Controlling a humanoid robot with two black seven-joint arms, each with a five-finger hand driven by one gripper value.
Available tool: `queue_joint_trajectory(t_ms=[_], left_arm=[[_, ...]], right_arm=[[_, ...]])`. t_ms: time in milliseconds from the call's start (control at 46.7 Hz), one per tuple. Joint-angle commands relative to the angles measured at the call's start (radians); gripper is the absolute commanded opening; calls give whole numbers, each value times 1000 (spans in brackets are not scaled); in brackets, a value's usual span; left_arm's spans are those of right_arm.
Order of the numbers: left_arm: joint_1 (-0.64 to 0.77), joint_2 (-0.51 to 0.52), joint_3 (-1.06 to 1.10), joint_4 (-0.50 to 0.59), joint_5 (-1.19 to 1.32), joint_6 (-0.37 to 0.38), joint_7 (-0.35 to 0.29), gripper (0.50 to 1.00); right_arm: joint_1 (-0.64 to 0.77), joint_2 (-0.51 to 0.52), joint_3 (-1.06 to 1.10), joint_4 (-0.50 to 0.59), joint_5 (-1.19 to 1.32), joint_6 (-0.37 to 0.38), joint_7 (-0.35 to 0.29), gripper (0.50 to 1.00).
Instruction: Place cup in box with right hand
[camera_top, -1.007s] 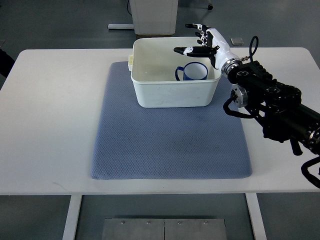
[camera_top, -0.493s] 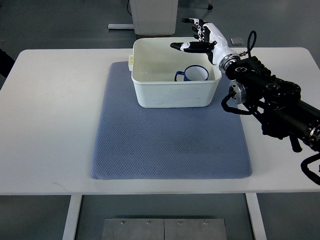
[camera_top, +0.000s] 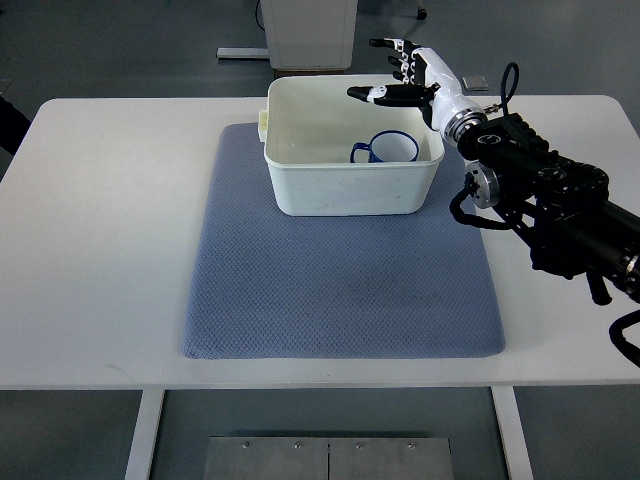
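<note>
A blue-rimmed enamel cup (camera_top: 390, 149) sits inside the white box (camera_top: 345, 189), in its right half, handle pointing left. My right hand (camera_top: 400, 74) hovers above the box's far right corner, fingers spread and holding nothing. Its black arm (camera_top: 545, 195) comes in from the right edge. The hand is apart from the cup, above and behind it.
The box stands at the far end of a blue-grey mat (camera_top: 340, 270) on a white table (camera_top: 100, 220). A white cabinet base (camera_top: 305, 30) stands beyond the table. A small grey object (camera_top: 474, 82) lies at the far table edge behind the hand.
The right hand stayed almost in place above the box's far right corner. The cup stayed in the box.
</note>
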Motion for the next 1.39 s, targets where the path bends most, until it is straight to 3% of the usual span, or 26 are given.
queue_joint_trajectory(t_ms=[0, 300, 686, 1371], left_arm=[[0, 0, 0, 0, 0, 0, 0, 1000], [0, 0, 0, 0, 0, 0, 0, 1000], [0, 0, 0, 0, 0, 0, 0, 1000], [0, 0, 0, 0, 0, 0, 0, 1000]], right_arm=[[-5, -28, 28, 1, 3, 9, -3, 1000], [-102, -117, 309, -1, 3, 150, -52, 1000], [-235, -211, 473, -1, 67, 267, -53, 1000], [-399, -211, 525, -4, 107, 311, -40, 1000]])
